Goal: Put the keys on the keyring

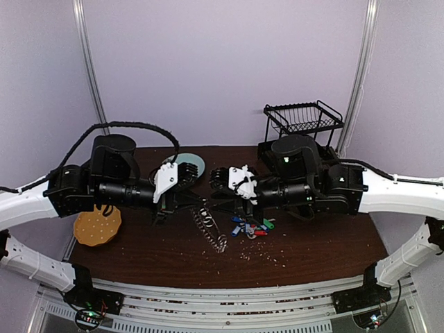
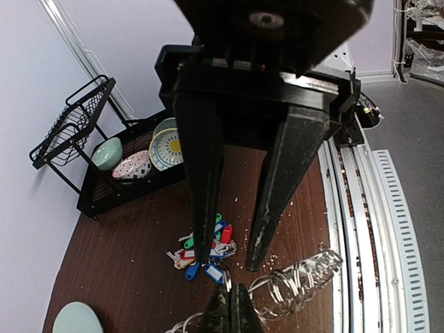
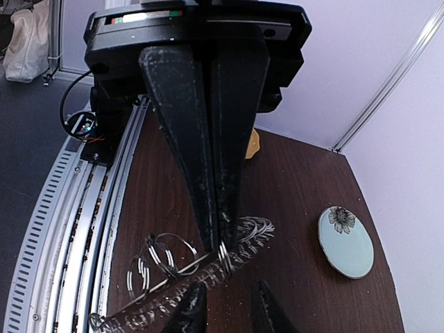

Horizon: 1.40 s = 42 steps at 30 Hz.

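Keyring (image 3: pixel 244 232), a coiled wire loop fringed with small wire loops, hangs above the brown tabletop (image 1: pixel 312 243). One strand is apparently pinched in the right tool (image 3: pixel 219 241), whose fingers are pressed together. Left tool hangs just beside it, fingers partly spread, gripping nothing. Tagged keys (image 2: pixel 205 253) sit heaped nearby in blue, red and green; any writing on the tags is too small to read.

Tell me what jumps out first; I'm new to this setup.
The left arm and right arm meet at centre, right fingers pinched on a spiky keyring. Bright tagged keys lie heaped just right of it, and a black wire rack stands at the back right.
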{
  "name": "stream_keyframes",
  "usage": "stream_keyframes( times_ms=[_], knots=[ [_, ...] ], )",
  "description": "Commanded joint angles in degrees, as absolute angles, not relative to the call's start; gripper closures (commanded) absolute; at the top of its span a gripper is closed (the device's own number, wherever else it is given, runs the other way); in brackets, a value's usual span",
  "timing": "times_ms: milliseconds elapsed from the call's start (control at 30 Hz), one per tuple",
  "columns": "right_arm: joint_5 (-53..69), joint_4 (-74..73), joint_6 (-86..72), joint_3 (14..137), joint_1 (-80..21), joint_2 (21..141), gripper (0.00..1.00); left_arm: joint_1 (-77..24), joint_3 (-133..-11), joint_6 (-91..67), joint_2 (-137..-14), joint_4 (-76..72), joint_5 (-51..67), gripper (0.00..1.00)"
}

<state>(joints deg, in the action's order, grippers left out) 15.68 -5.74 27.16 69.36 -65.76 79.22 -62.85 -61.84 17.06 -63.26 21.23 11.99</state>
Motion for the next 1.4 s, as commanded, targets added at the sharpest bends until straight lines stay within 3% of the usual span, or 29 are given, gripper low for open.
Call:
stream_keyframes(
  times_ms=[0,100,600,733,867,900,967,1100,1233,1367],
  knots=[
    [15.86,-5.56,28.14,71.64,-65.57,79.00,0.78,-63.28,-64.16,17.83,-63.43,18.89,13.02,1.00],
    [15.23,-5.31,28.05,71.72,-65.55,79.43,0.84,-63.37,-63.87,17.84,-63.54,18.36,13.79,1.00],
    [19.08,-5.30,26.85,72.82,-65.57,80.81,0.85,-63.63,-62.98,16.79,-63.63,17.14,13.07,1.00],
    [20.04,-5.27,26.65,72.77,-65.57,80.87,1.00,-63.63,-62.68,16.87,-63.63,16.72,13.20,1.00],
    [22.01,-4.29,25.44,71.61,-65.38,79.74,1.00,-63.63,-61.63,15.51,-62.72,14.50,13.33,1.00],
    [23.05,-2.62,24.14,70.50,-64.91,79.07,1.00,-63.63,-60.58,14.55,-61.84,12.91,12.40,0.97],
    [26.47,6.07,18.69,66.45,-63.68,77.14,1.00,-63.63,-56.82,12.39,-58.86,7.56,10.70,0.82],
    [30.17,31.69,2.13,55.77,-63.24,75.40,1.00,-63.63,-47.76,6.75,-53.30,-5.62,11.04,0.71],
    [31.11,46.88,-10.21,51.47,-63.28,77.91,1.00,-63.61,-46.56,4.72,-52.96,-7.98,12.87,0.71],
    [28.99,56.86,-15.09,48.00,-63.59,79.09,1.00,-63.63,-46.99,4.23,-54.09,-7.97,14.78,0.78]
  ],
)
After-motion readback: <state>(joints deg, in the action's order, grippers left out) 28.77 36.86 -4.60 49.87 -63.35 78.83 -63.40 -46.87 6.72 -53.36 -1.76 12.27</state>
